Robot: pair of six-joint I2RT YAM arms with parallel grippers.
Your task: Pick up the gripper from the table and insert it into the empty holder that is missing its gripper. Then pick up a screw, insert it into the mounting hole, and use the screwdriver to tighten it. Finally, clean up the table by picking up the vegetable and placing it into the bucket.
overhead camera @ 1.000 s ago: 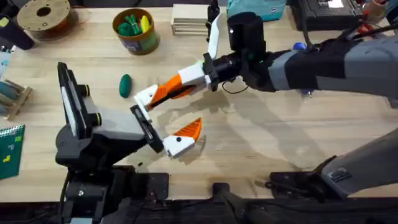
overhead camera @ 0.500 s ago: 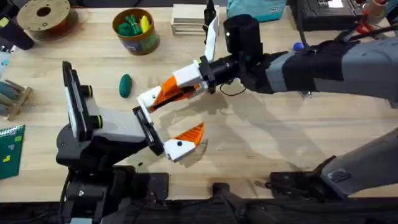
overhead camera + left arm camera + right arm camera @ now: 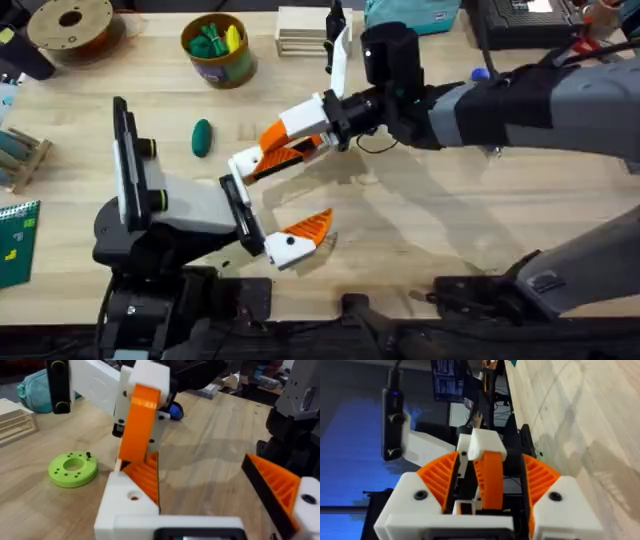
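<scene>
**Right Arm Open Around Orange Gripper at Holder on Left Arm**

Reaching across the middle of the desk, the right tool is open around the loose orange gripper, which sits between its two ribbed orange pads. The far end of the gripper meets the white holder, the upper finger base of the left arm. In the left wrist view, a ribbed orange face lies against that holder just above its mounting hole, with a smooth orange piece slanting down onto it from above. Whether the part is fully seated cannot be told.

The left tool is released, its jaws spread wide. Its second finger, already carrying an orange tip, hangs low over the desk, well apart from the holder.

The dark green vegetable lies on the bare wood to the left of the two tools, touched by neither. Beyond it, near the far edge, stands the olive bucket with its purple band and green and yellow items inside. A bright green ring disc rests flat on the desk, and a brown filament spool stands at the far left corner.
</scene>
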